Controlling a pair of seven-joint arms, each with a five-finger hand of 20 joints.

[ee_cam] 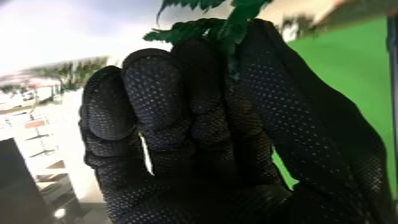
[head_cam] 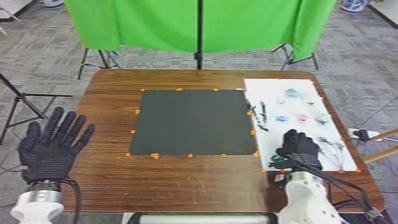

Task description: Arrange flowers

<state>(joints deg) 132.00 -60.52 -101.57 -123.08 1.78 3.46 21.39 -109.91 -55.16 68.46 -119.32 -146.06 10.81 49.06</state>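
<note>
My right hand (head_cam: 300, 145) is over the near part of the white sheet on the table's right side, with a bit of green foliage (head_cam: 282, 162) beside it. In the right wrist view, the thumb and fingers of my right hand (ee_cam: 200, 120) pinch a green fern-like leaf (ee_cam: 235, 30) at their tips. Pink and blue flowers (head_cam: 303, 118) lie on the sheet farther back, with thin sprigs (head_cam: 332, 145) nearer. My left hand (head_cam: 51, 150) is held at the table's left edge, fingers straight and spread.
A dark grey mat (head_cam: 193, 122), fixed with orange tabs, lies mid-table, left of the white sheet (head_cam: 262, 90). Behind the brown table (head_cam: 178, 187), a green cloth (head_cam: 147, 25) hangs on stands.
</note>
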